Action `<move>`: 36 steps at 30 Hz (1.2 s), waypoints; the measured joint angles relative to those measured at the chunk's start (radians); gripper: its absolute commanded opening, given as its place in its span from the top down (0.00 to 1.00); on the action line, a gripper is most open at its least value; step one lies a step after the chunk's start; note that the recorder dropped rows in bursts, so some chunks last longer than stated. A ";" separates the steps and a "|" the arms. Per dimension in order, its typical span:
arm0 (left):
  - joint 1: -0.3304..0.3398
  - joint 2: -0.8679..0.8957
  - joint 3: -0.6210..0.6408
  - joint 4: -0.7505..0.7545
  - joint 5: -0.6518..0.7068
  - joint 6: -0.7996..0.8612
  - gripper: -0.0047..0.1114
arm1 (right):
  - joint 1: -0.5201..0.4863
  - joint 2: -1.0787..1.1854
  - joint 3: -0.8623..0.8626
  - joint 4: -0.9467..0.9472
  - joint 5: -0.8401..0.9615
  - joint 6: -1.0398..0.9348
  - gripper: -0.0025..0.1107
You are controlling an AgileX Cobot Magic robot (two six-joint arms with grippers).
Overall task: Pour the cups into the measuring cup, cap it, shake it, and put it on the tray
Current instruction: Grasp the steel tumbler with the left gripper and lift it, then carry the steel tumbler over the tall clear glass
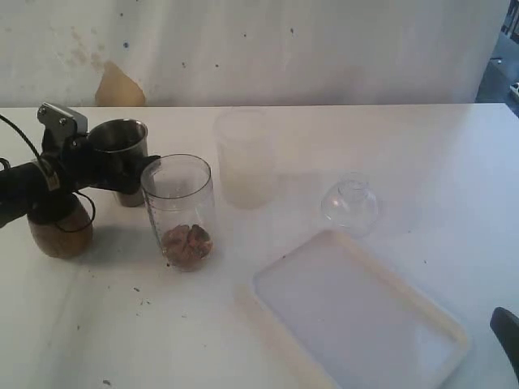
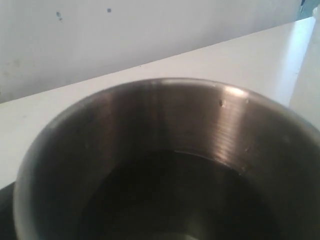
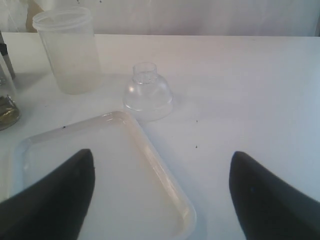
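My left gripper (image 1: 123,172) is open around the shiny steel tumbler (image 1: 120,146), which stands upright just left of the measuring cup (image 1: 180,211). The left wrist view looks straight into the steel tumbler (image 2: 165,165) with dark contents; the fingers are hidden there. The clear measuring cup holds brown stuff at its bottom and has no lid. Under my left arm sits the brown wooden cup (image 1: 58,231). The clear dome lid (image 1: 350,204) (image 3: 147,92) lies on the table behind the white tray (image 1: 357,316) (image 3: 100,175). My right gripper (image 3: 160,200) hangs open over the tray's corner, holding nothing.
A frosted whitish container (image 1: 245,158) (image 3: 67,50) stands behind the measuring cup. The measuring cup's edge (image 3: 6,107) shows at the side of the right wrist view. A white wall runs along the table's far edge.
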 measured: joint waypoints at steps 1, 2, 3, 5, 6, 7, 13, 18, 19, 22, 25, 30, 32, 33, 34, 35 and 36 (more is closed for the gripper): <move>0.000 0.006 -0.008 0.000 -0.002 0.000 0.06 | 0.000 0.000 0.000 0.000 0.000 0.000 0.36; 0.000 0.010 -0.011 0.000 -0.008 0.000 0.06 | 0.000 0.000 0.000 0.000 0.000 0.000 0.36; 0.000 0.015 -0.014 -0.002 -0.020 0.000 0.06 | 0.000 0.000 0.000 0.000 0.000 0.000 0.36; 0.000 0.017 -0.014 -0.002 -0.032 0.005 0.09 | 0.000 0.000 0.000 0.000 0.000 0.000 0.36; 0.000 0.018 -0.014 -0.002 -0.034 0.009 0.15 | 0.000 0.000 0.000 0.000 0.000 0.000 0.36; 0.000 0.019 -0.014 -0.002 -0.041 0.012 0.19 | 0.000 0.000 0.000 0.000 0.000 0.000 0.36; 0.000 0.020 -0.014 -0.002 -0.053 0.018 0.71 | 0.000 0.000 0.000 0.000 0.000 0.000 0.36; 0.000 0.018 -0.014 0.035 -0.060 0.018 0.96 | 0.000 0.000 0.000 0.000 0.000 0.000 0.36; 0.000 0.016 -0.014 0.044 -0.060 0.020 0.96 | 0.000 0.000 0.000 0.000 0.000 0.000 0.36; 0.000 0.001 -0.014 0.071 -0.046 0.020 0.96 | 0.000 0.000 0.000 0.000 0.000 0.000 0.36; 0.000 -0.024 -0.010 0.095 -0.034 0.020 0.96 | 0.000 0.000 0.000 0.000 0.000 0.000 0.36; 0.000 -0.105 -0.008 0.099 -0.031 0.018 0.96 | 0.000 0.000 0.000 0.000 0.000 0.000 0.36; 0.000 -0.142 -0.008 0.099 -0.047 0.009 0.96 | 0.000 0.000 0.000 0.000 0.000 0.000 0.36; 0.000 -0.161 -0.008 0.099 -0.059 -0.007 0.96 | 0.000 0.000 0.000 0.000 0.000 0.000 0.36; 0.000 -0.175 -0.008 0.099 -0.073 -0.022 0.96 | 0.000 0.000 0.000 0.000 0.000 0.000 0.36; 0.000 -0.193 -0.008 0.099 -0.088 -0.043 0.96 | 0.000 0.000 0.000 0.000 0.000 0.000 0.36; 0.000 -0.210 -0.008 0.101 -0.104 -0.065 0.96 | 0.000 0.000 0.000 0.000 0.000 0.000 0.36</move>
